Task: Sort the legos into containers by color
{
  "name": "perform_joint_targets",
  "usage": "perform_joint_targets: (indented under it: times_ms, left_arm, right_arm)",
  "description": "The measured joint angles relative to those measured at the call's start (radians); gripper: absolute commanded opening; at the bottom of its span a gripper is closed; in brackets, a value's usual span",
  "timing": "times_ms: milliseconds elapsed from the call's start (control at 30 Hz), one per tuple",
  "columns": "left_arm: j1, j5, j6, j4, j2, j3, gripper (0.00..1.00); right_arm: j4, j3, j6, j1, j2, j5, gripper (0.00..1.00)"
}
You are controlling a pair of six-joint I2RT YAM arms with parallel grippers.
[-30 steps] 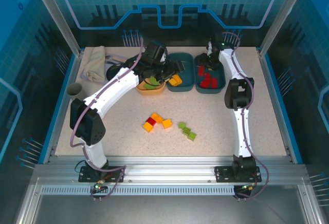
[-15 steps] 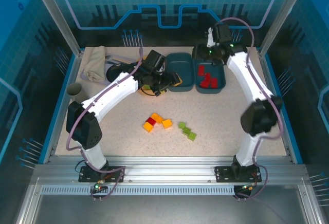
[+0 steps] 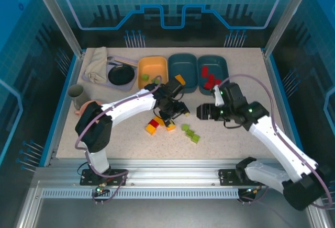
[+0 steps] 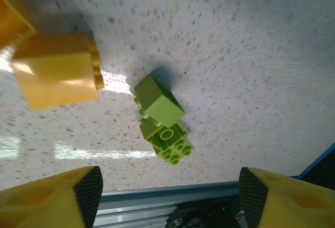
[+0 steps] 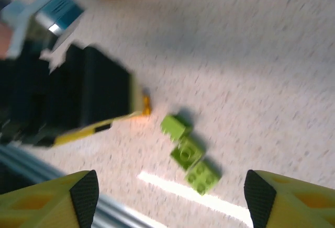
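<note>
Left gripper (image 3: 175, 111) and right gripper (image 3: 202, 112) swung back near from the far tubs (image 3: 184, 65) | both gaping, empty, you're between picks | next: pinch those green bricks (image 3: 190, 133)

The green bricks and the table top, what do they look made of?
Green bricks: likely moulded plastic, smooth with slight sheen; crisp studs and even colour suggest it. Table top: pale speckled surface, perhaps laminate or composite stone; it reflects light streaks, so fairly glossy.
</note>
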Motion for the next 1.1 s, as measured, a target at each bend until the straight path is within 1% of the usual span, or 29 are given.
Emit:
perform_joint_targets:
  times_ms: [167, 367, 467, 600, 633, 767, 833, 900, 1100]
  left_arm:
    - [-0.034, 0.001, -0.110, 0.030, 0.066, 0.000, 0.75]
    - [-0.038, -0.003, -0.249, 0.090, 0.106, -0.002, 0.72]
    - [-0.049, -0.003, -0.296, 0.102, 0.135, -0.002, 0.68]
    - [-0.063, -0.011, -0.337, 0.106, 0.174, -0.002, 0.62]
    - [-0.064, -0.013, -0.343, 0.106, 0.179, -0.002, 0.59]
    - [-0.066, -0.026, -0.364, 0.114, 0.189, -0.002, 0.45]
    - [-0.066, -0.033, -0.363, 0.129, 0.198, -0.002, 0.36]
    - [-0.066, -0.040, -0.366, 0.140, 0.206, -0.002, 0.31]
    - [-0.066, -0.065, -0.355, 0.151, 0.210, 0.002, 0.28]
  right_arm:
    - [-0.023, -0.104, 0.011, 0.014, -0.123, -0.069, 0.78]
    - [-0.055, -0.121, 0.009, 0.014, -0.170, -0.092, 0.78]
    - [-0.064, -0.121, 0.003, 0.014, -0.174, -0.093, 0.78]
    - [-0.065, -0.121, -0.003, 0.014, -0.170, -0.099, 0.78]
    - [-0.065, -0.121, -0.006, 0.014, -0.168, -0.102, 0.78]
    - [-0.065, -0.121, -0.014, 0.014, -0.159, -0.111, 0.78]
    - [-0.064, -0.121, -0.018, 0.014, -0.151, -0.113, 0.78]
    - [-0.064, -0.121, -0.019, 0.014, -0.142, -0.115, 0.78]
    - [-0.059, -0.119, -0.027, 0.014, -0.114, -0.122, 0.78]
